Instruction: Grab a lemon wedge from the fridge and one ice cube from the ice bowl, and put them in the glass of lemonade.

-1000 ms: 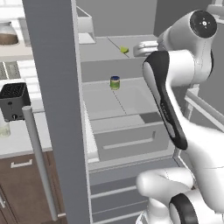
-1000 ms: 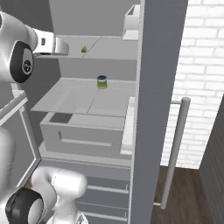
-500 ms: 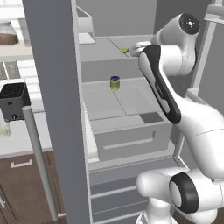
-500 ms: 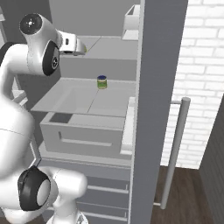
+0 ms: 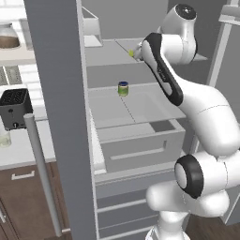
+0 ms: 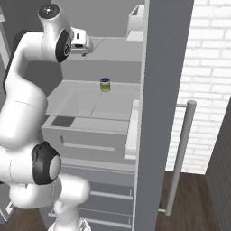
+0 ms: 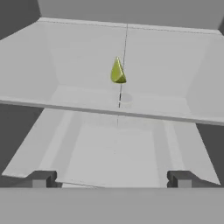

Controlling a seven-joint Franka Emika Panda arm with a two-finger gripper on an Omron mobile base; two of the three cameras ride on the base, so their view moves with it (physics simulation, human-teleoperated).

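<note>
The grey fridge [image 5: 56,93] stands with its doors open. On its upper shelf [image 7: 87,98] lies the tiny yellow-green lemon wedge [image 7: 117,71], also visible just left of my hand [image 5: 131,53]. My gripper [image 7: 111,179] is open and level with that shelf, a short way in front of the wedge, with nothing between its fingertips [image 7: 41,178]. From the right side, my gripper [image 6: 88,45] reaches in at the shelf's left end. A small clear glass [image 5: 3,137] stands on the counter beside the toaster. The ice bowl and ice cube are out of view.
A small green jar with a blue lid [image 5: 123,88] [image 6: 105,85] stands on the lower shelf, above a pulled-out drawer [image 5: 140,150]. The left door's handle [image 5: 42,173] and the right door [image 6: 167,67] flank the opening. A black toaster [image 5: 14,108] sits on the left counter.
My arm has swung up and in toward the upper shelf, bringing the hand closer to the lemon wedge. The wedge and the jar have stayed put.
</note>
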